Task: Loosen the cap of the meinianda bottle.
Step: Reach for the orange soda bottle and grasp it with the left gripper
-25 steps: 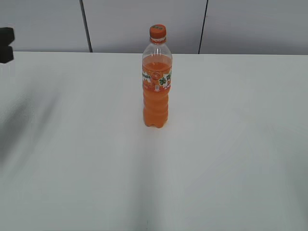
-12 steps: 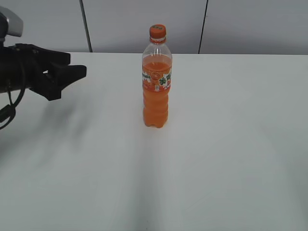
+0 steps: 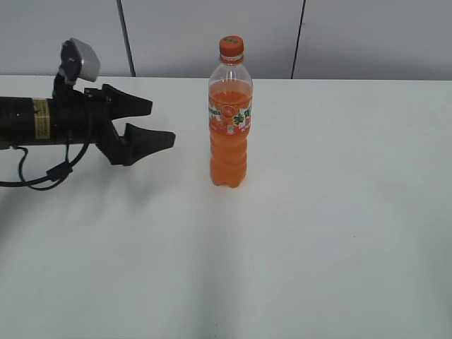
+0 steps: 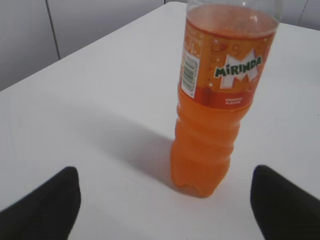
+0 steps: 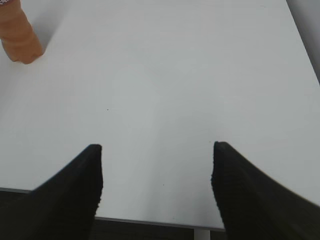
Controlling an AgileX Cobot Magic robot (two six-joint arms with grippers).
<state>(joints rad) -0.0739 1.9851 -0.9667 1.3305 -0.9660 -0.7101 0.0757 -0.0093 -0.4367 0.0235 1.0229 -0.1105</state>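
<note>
One bottle upright, both hands empty

One bottle point(image 3: 229, 116) standing upright near middle of white surface point(image 3: 339, 212), slightly toward far edge. Clear plastic, orange drink filling it up to the shoulder, ribbed lower body, orange-green-white label around the upper part. Cap point(image 3: 232, 46) seated on the neck, orange, small, with faint dark print on top. Nothing touching cap or bottle.

Left hand point(image 3: 161, 120) reaching in from left side of exterior view, level with the bottle's middle, fingers pointing toward it. Spread wide, one finger above the other in that view, nothing between them. Near the bottle but clearly apart from it. Grey camera housing point(image 3: 78, 62) mounted above the black arm, cable point(image 3: 42, 176) looping below.

From left wrist camera: bottle point(image 4: 215, 100) ahead, right of centre between the two black fingertips point(image 4: 45, 205), label reading MIRINDA, barcode strip on its left edge, shadow falling to the left on the surface point(image 4: 100, 90). Cap out of that picture.

Right hand point(image 5: 156, 170) seen only by its own camera: two black fingers point(image 5: 75, 190) set well apart over bare surface point(image 5: 165, 75) near its front edge, holding nothing. Base of bottle point(image 5: 19, 35) at far upper left corner there, well apart from this hand.
</note>
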